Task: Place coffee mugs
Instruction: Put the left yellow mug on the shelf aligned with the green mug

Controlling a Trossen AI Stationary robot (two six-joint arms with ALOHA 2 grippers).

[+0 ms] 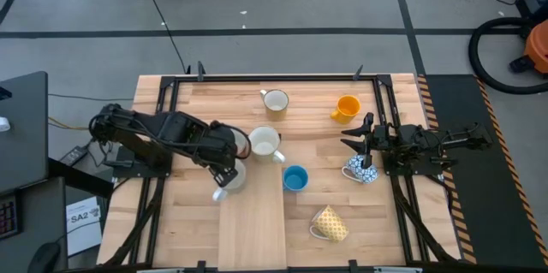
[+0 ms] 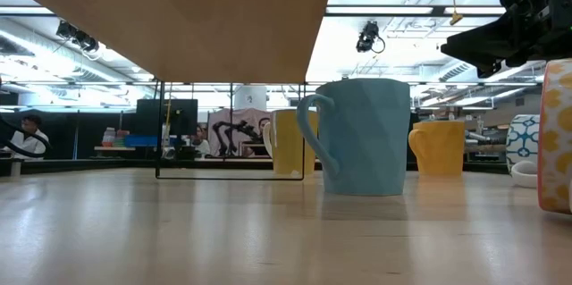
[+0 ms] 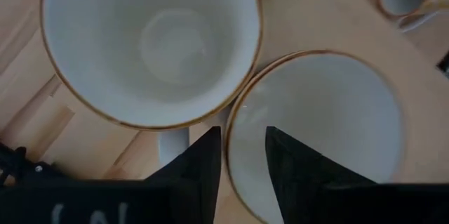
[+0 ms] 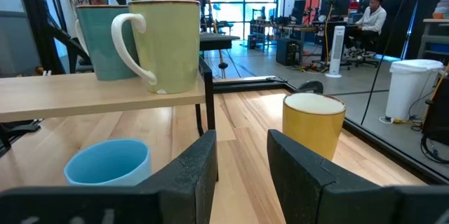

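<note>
Three coffee mugs, white inside with brown rims, stand upright close together on a raised wooden shelf (image 1: 253, 222). Two are farther back (image 1: 265, 142) (image 3: 151, 45) and one nearer (image 1: 233, 179) (image 3: 323, 126). My left gripper (image 1: 226, 170) (image 3: 243, 161) points down over the nearer mug. It is open, with one finger inside and one outside the rim (image 3: 235, 136) and a gap showing. My right gripper (image 1: 358, 136) (image 4: 242, 161) is open and level at the table's right, holding nothing. A blue mug (image 1: 294, 178) (image 2: 366, 133) stands on the table beside the shelf.
A cream mug (image 1: 275, 100) and an orange mug (image 1: 347, 107) stand at the far side. A blue-and-white patterned mug (image 1: 361, 171) sits just below the right gripper. A yellow patterned mug (image 1: 330, 224) lies on its side near the front. Black frame rails run along the table's edges.
</note>
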